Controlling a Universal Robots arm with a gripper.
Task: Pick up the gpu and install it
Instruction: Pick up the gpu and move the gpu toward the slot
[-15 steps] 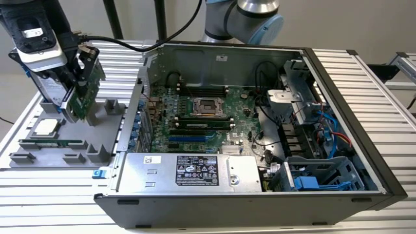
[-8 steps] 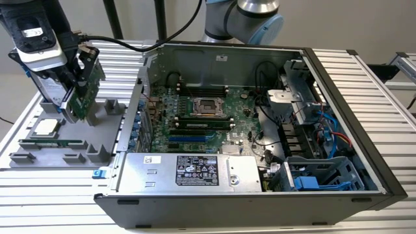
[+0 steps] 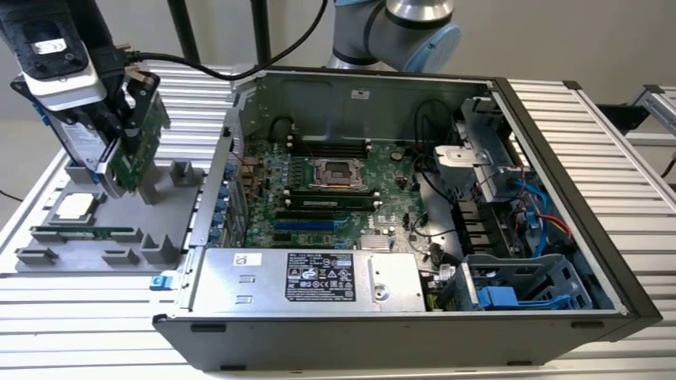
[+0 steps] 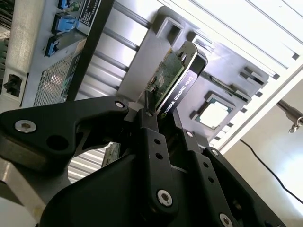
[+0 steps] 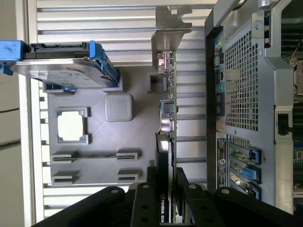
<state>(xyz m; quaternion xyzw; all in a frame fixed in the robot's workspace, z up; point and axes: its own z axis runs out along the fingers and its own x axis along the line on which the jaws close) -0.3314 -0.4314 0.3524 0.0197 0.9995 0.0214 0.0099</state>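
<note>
**Step in hand: pick-up.**

The gpu stands on edge over the grey parts tray, just outside the computer case, on the exterior view's left. In the first wrist view its silver end bracket points away from the hand, and the card lies in line with the tray's slotted holder. You cannot tell from these views whether the card's lower edge is clear of that holder.

The hand is clamped on the gpu. In both wrist views the black fingers press on the two faces of the card near its middle. Treat the grasp as made and the install as not yet begun: the card is outside the case.

Beside the gpu, the hard drive in its blue frame stands on the tray, close to the card. The processor and the memory stick lie in their tray recesses, well apart from it.

**What the next move calls for (judgement).**

- Lift straight out of the holder; keep the card off the hard drive.
- Clear the case wall before you travel over the motherboard.
- Line the card's connector edge up with an expansion slot, bracket toward the case's rear wall.
- Watch for the card slipping in a grasp taken near the middle.
</note>
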